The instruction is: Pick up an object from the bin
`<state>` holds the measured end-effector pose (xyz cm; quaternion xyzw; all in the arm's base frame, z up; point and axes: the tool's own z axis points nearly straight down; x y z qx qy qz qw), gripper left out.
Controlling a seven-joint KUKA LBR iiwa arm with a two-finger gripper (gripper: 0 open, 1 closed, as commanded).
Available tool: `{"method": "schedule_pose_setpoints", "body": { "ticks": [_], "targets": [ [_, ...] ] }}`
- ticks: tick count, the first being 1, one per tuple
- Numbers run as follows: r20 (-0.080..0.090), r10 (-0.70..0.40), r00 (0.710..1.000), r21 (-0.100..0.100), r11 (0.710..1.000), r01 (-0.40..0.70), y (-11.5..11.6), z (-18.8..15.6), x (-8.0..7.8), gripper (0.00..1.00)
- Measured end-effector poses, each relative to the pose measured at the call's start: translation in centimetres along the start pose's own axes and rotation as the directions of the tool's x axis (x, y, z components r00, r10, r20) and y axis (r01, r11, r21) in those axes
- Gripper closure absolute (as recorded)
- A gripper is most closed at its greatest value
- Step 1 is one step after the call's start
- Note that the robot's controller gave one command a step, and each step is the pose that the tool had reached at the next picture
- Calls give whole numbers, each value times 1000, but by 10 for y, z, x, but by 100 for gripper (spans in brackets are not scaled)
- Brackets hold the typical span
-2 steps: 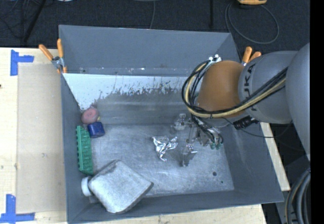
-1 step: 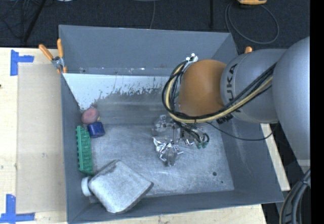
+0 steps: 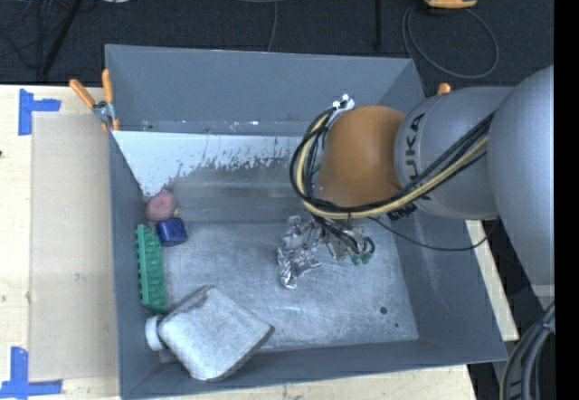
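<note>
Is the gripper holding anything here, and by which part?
Nothing is held, as far as shows. The gripper sits over the bin's middle, apart from the pink ball, blue block, green comb and grey bottle at the left.

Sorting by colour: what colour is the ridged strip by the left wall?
Ridged strip: green, camera view.

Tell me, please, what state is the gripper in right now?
Gripper: down near the middle of the bin floor, away from the things at its left side; open or closed cannot be told.
</note>
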<state>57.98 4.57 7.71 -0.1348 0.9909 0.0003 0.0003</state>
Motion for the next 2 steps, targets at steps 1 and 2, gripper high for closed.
{"method": "schedule_pose_setpoints", "body": {
  "ticks": [1,2],
  "targets": [
    [0,35,999,-5,999,-35,-18,3,-15,100],
    [8,-70,998,2,998,70,-1,-156,-3,100]
  ]
}}
